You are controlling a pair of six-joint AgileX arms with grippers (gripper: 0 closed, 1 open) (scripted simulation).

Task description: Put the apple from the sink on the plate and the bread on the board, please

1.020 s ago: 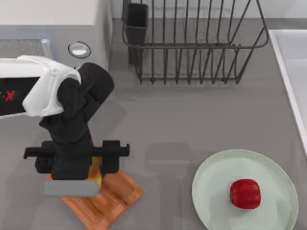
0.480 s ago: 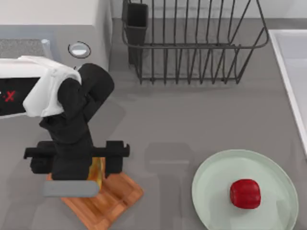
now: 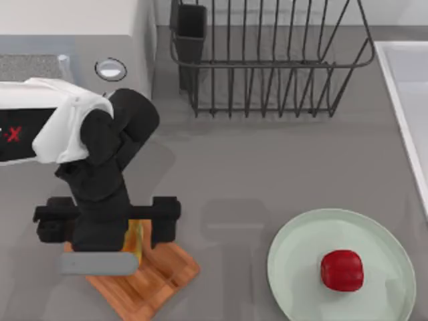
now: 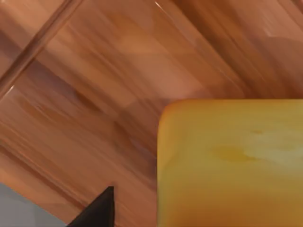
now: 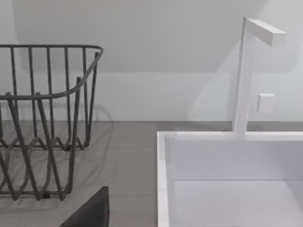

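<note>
Bread (image 3: 136, 241) sits on the board (image 3: 150, 274) at near left, between the left gripper's (image 3: 107, 224) parted fingers. Apple (image 3: 342, 270) rests on the plate (image 3: 294, 267) at near right. Farther right, the sink (image 3: 401, 80); a wire rack (image 3: 267, 60) stands far.

Red "X", perhaps tail of longer marking, on left arm (image 3: 20, 134) black panel; rest cut off.

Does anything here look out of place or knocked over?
Nothing stands out. The apple sits on the plate, the bread is over the board under the left gripper, and the rack stands upright.
</note>
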